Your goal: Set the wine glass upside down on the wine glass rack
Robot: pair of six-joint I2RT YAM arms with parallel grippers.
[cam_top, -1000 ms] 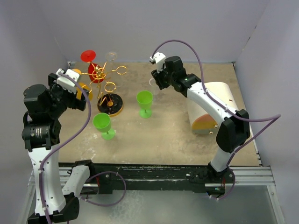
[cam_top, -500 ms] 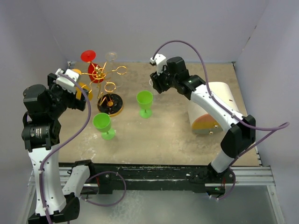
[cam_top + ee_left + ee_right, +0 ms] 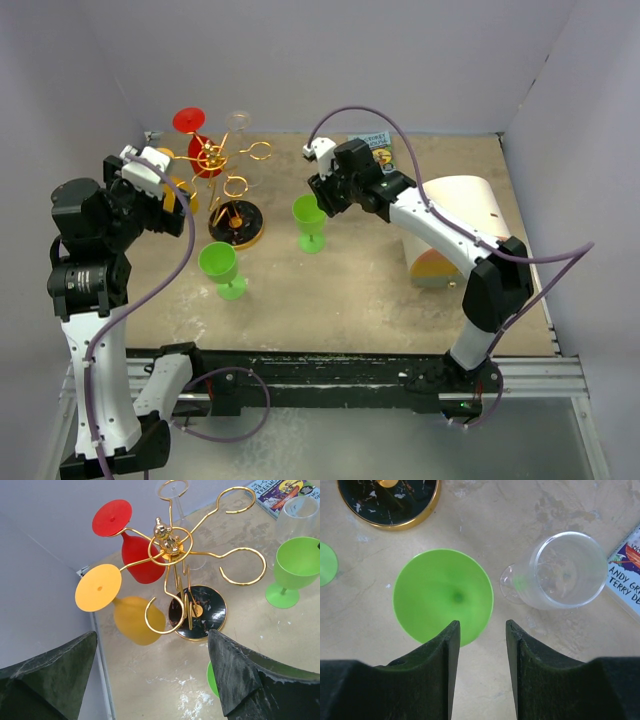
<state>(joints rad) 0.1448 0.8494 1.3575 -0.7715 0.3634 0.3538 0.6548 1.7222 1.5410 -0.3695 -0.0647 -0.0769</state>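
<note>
**Right arm poised over two upright glasses, rack standing by the left edge**

The wine glass rack (image 3: 167, 536), a gold wire tree on a round black base (image 3: 200, 607), stands on the sandy surface (image 3: 350, 290) near its left edge, toward the far-left corner. A red wine glass (image 3: 137, 557) and a yellow wine glass (image 3: 135, 622) hang from it upside down. A clear one (image 3: 238, 122) appears to hang on its far side.

The right gripper (image 3: 482, 630) hovers near the middle of the surface and points down. Its fingers are parted, with bare surface and part of a green wine glass's rim showing between them. Just to one side below them the green wine glass (image 3: 442, 595) stands upright. A clear wine glass (image 3: 567, 570) stands upright on the other side, apart from the green one. A picture book (image 3: 627, 572) lies beyond it at the far edge.

The left gripper (image 3: 152, 640) is raised beside the rack at the left edge, fingers spread wide and grasping nothing. A second green wine glass (image 3: 220, 262) stands upright on the near side of the rack's base. A white and orange object (image 3: 455, 215) rests toward the right edge.
</note>
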